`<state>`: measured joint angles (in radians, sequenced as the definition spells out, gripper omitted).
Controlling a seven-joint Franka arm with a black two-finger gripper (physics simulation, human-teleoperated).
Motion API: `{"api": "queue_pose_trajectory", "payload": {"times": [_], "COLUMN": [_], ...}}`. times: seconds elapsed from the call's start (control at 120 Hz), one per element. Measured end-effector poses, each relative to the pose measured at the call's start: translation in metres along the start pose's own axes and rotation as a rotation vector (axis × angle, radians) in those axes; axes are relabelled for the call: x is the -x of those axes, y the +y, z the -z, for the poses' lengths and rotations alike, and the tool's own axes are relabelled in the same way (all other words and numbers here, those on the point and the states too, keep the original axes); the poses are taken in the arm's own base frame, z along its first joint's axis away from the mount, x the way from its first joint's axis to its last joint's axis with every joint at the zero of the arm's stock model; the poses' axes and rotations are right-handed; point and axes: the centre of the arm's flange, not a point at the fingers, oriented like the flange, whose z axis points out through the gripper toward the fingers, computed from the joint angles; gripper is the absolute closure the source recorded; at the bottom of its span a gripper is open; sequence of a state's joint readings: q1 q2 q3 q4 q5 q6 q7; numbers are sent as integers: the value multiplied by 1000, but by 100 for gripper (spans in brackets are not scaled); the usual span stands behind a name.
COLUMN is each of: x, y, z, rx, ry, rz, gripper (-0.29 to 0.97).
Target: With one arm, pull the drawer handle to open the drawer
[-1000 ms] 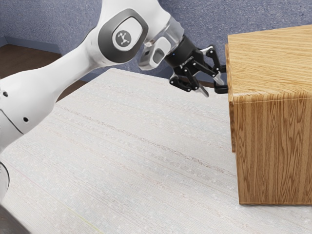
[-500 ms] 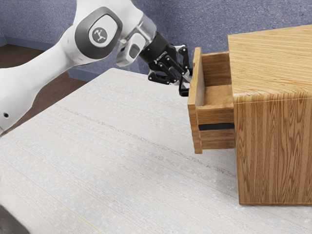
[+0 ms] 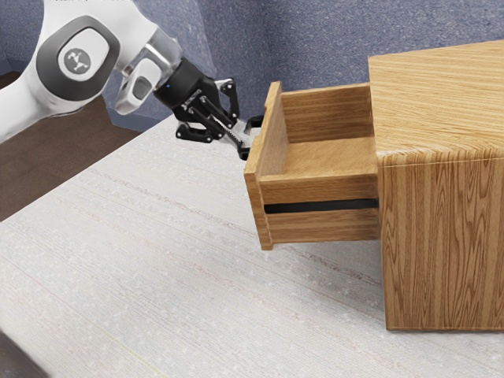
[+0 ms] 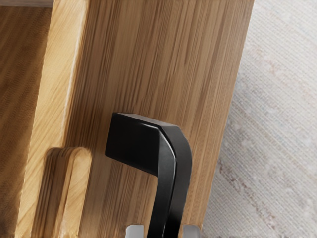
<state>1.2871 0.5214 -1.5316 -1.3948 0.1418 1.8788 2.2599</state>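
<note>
One cabinet (image 3: 441, 197) stands on the table (image 3: 157, 276), at its edge on the exterior view's right. Its one drawer (image 3: 315, 161) projects well out toward that view's left and is open. One black handle (image 4: 166, 168) sits on the drawer front. One gripper (image 3: 246, 140) is at it. Grey pads (image 4: 133, 232) flank the bar, one each side, apparently clamped on it. The arm (image 3: 71, 71) enters from the upper left.

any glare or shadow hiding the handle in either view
Exterior view: soft, even light with no glare; the only dark band runs along the side of the drawer, and the tool stands out plainly. Wrist view: the handle carries a faint highlight along its bend, and no shadow hides it.
</note>
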Motion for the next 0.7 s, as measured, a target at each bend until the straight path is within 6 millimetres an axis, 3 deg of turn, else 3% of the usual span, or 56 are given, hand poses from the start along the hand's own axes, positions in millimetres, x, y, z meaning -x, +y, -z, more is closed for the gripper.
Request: {"api": "queue_pose_trajectory", "payload": {"times": [0.167,0.5,0.7], "x": [12,16,34], "y": [28,37,67], "z": [14,11,30], "rx": [4,23,30], "ry": [-10,-14,-47], "rz": [38,43,88], "gripper": [79,78,79]}}
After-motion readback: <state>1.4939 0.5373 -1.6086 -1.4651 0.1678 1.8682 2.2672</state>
